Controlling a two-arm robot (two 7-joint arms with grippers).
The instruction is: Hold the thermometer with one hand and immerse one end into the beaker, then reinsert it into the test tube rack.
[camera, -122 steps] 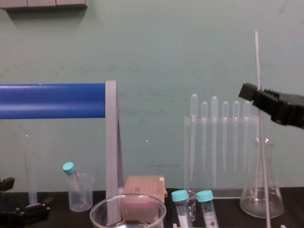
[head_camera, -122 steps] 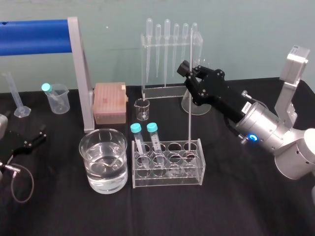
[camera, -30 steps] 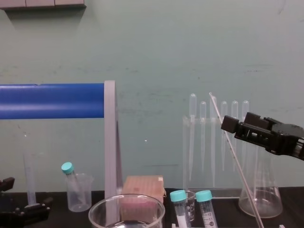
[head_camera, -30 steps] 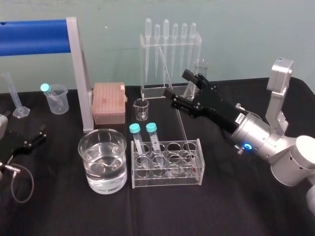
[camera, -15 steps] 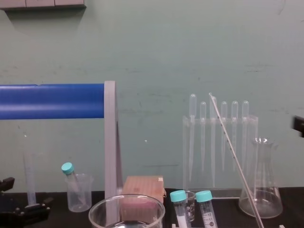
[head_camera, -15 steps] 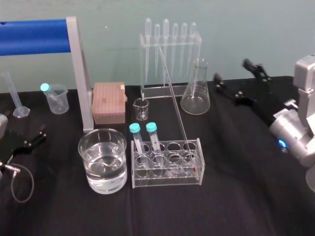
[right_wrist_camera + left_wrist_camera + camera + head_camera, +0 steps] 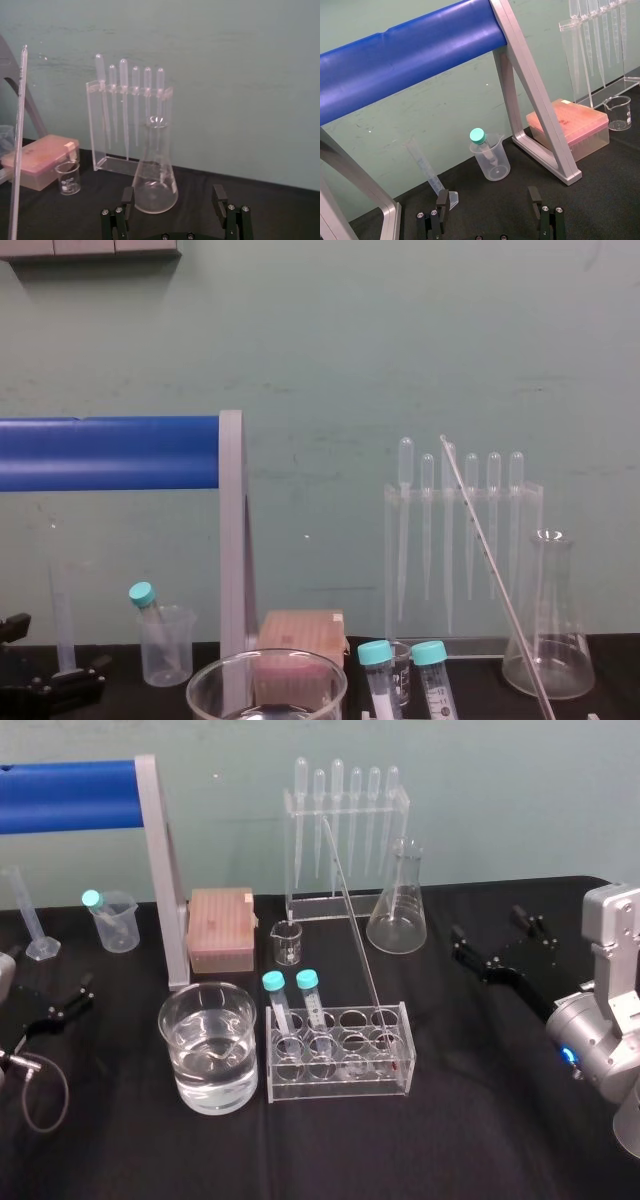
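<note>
The thermometer (image 7: 352, 915) stands with its foot in a back-right hole of the clear test tube rack (image 7: 340, 1088) and leans up to the left and back; nothing holds it. It also shows as a slanted rod, the thermometer (image 7: 495, 575), and at the edge of the right wrist view, the thermometer (image 7: 18, 140). The beaker (image 7: 163, 1020), part full of water, sits just left of the rack. My right gripper (image 7: 488, 923) hangs open and empty well to the right of the rack; its jaws (image 7: 173, 196) face the flask. My left gripper (image 7: 488, 197) rests open at the far left.
Two teal-capped tubes (image 7: 290, 1005) stand in the rack's left holes. Behind are a pipette stand (image 7: 345, 830), a conical flask (image 7: 397, 905), a small glass beaker (image 7: 288, 942), a pink box (image 7: 221, 928) and a blue-barred metal frame (image 7: 160, 860). A plastic beaker (image 7: 115, 920) stands back left.
My right gripper has let go of the thermometer and pulled away to the right and down. The thermometer, upright earlier, now leans free in the rack.
</note>
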